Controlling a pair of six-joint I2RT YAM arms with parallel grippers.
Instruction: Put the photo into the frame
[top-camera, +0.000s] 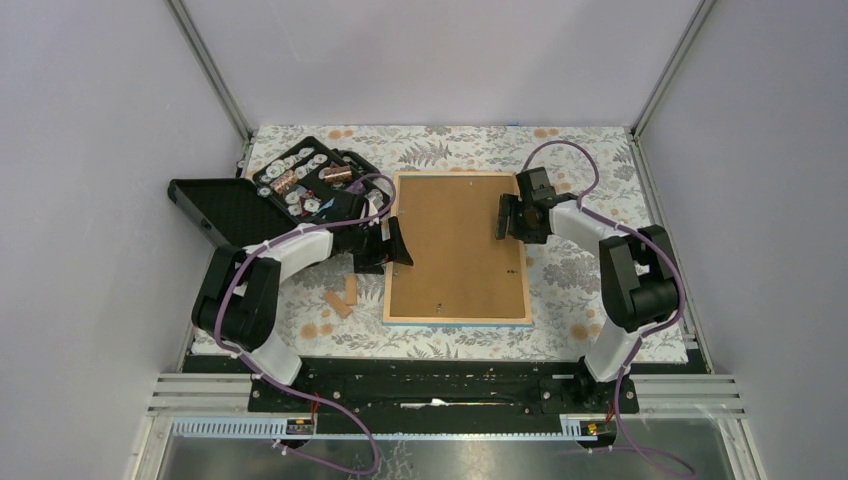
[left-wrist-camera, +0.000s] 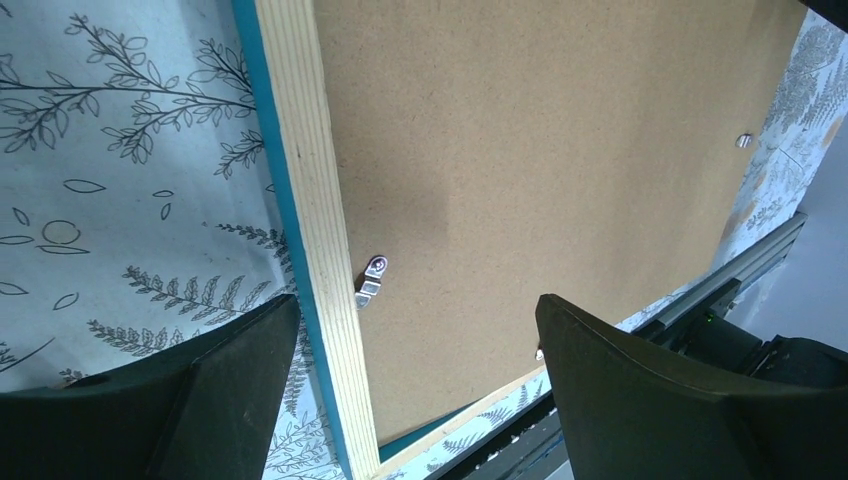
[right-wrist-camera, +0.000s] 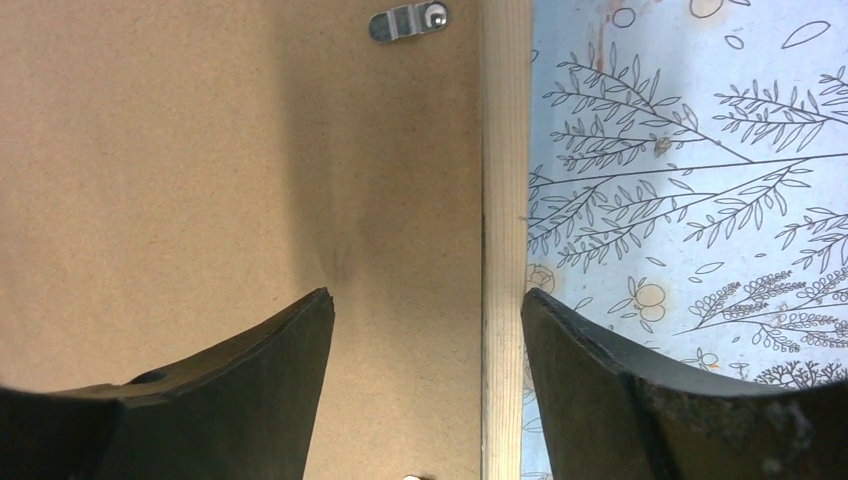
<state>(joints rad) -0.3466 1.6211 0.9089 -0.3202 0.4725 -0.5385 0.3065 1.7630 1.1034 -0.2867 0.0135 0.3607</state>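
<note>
1. The frame (top-camera: 458, 316) lies face down at the middle of the worktop (top-camera: 580, 290), light wood rim up, with the brown backing board (top-camera: 455, 240) seated inside it. The photo shows in no view; you cannot tell whether it lies under the board.
2. Your left gripper (left-wrist-camera: 418, 310) stands wide and holds nothing, its jaws astride the frame's left rim just beside a small metal clip (left-wrist-camera: 371, 280). Your right gripper (right-wrist-camera: 427, 300) is likewise spread and empty, astride the right rim toward the far corner.
3. Hazard: closing on one rim alone probably tilts or slides the thin frame. Whether the clips lock the board is not clear; if they do not, a lift could let it drop out.
4. Hazard: a fingertip landing on the board instead of the rim may press on whatever lies beneath.
5. Room: the left side is crowded, with the open black case (top-camera: 300, 185) near the far-left corner and two small wooden pieces (top-camera: 343, 297) near the left rim. Right of the frame, only your own arm stands before the worktop's right edge.
</note>
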